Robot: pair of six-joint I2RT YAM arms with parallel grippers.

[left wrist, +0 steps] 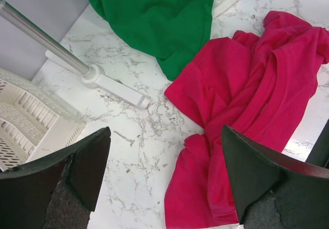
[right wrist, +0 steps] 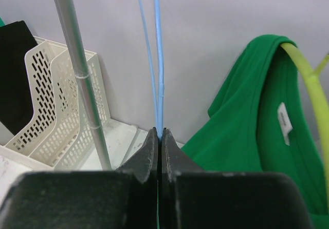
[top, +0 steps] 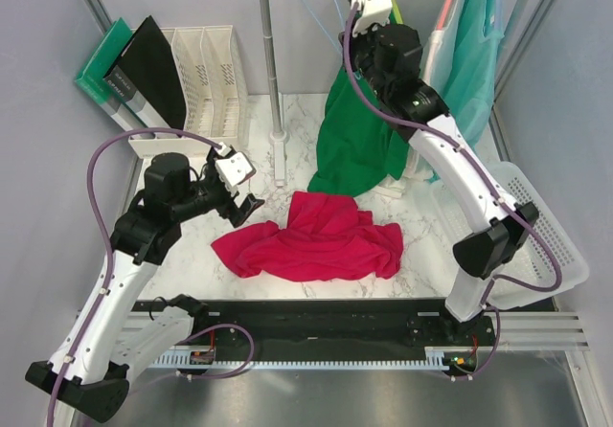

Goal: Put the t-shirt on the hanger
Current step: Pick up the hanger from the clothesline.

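The crimson t-shirt [top: 316, 240] lies crumpled on the marble table, also in the left wrist view [left wrist: 247, 121]. My left gripper [top: 244, 202] is open and empty, well above the table at the shirt's left edge [left wrist: 167, 157]. My right gripper [top: 352, 17] is raised at the back by the rail and is shut on the thin light-blue wire hanger [right wrist: 158, 59], which runs up out of its closed jaws [right wrist: 160, 132]. In the top view the hanger [top: 330, 6] shows as thin blue wires above the gripper.
A dark green t-shirt [top: 359, 145] hangs on a yellow-green hanger [right wrist: 313, 100] behind the crimson one. A teal shirt [top: 474, 58] hangs at the right. The metal rack pole [top: 271, 63] and its base [left wrist: 110, 82] stand mid-back. White file racks [top: 206, 73] at back left, white basket [top: 541, 226] at right.
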